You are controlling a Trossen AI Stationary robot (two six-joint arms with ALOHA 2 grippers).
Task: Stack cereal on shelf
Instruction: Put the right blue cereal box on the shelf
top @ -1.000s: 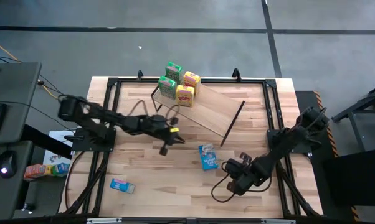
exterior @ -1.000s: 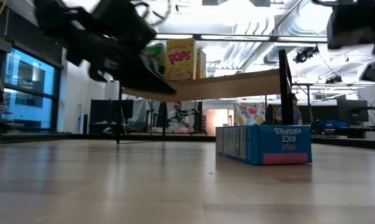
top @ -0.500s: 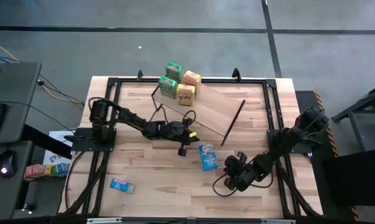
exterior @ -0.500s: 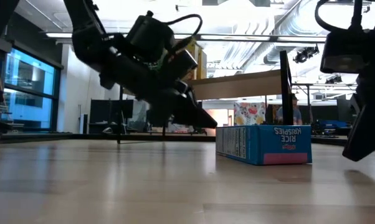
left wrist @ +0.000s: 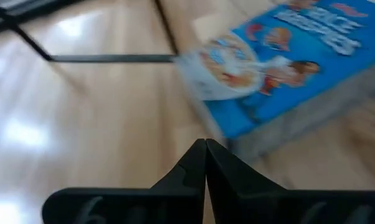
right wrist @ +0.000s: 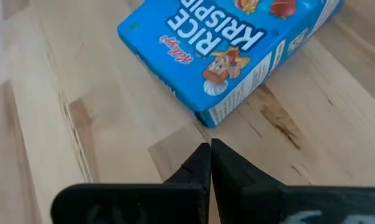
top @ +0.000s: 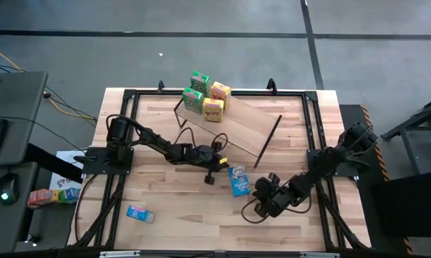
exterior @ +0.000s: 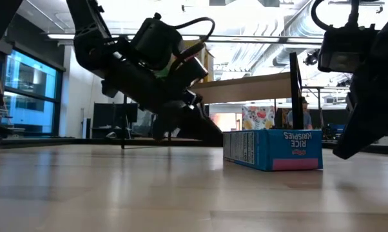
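Observation:
A blue cereal box (top: 238, 180) lies flat on the table in front of the shelf (top: 248, 127); the low view (exterior: 273, 149) shows it too. My left gripper (top: 210, 175) is shut, low over the table just left of that box (left wrist: 281, 74), apart from it. My right gripper (top: 259, 189) is shut too, just right of and nearer than the box (right wrist: 231, 50), a small gap short of its corner. Two green boxes (top: 195, 90) and two yellow boxes (top: 215, 100) stand on the shelf's far-left end. A second blue box (top: 139, 213) lies flat near the table's near-left corner.
The shelf board (exterior: 245, 87) runs slantwise across the table's far half on thin black rod legs (top: 267, 140). A black frame (top: 122, 136) borders the tabletop. Bare wood lies between the two blue boxes and along the near edge.
My left gripper has swung toward the table's right and near edge and come down low beside the blue box. My right gripper has moved toward the table's left and slightly far, closing in on the same box. The boxes have stayed put.

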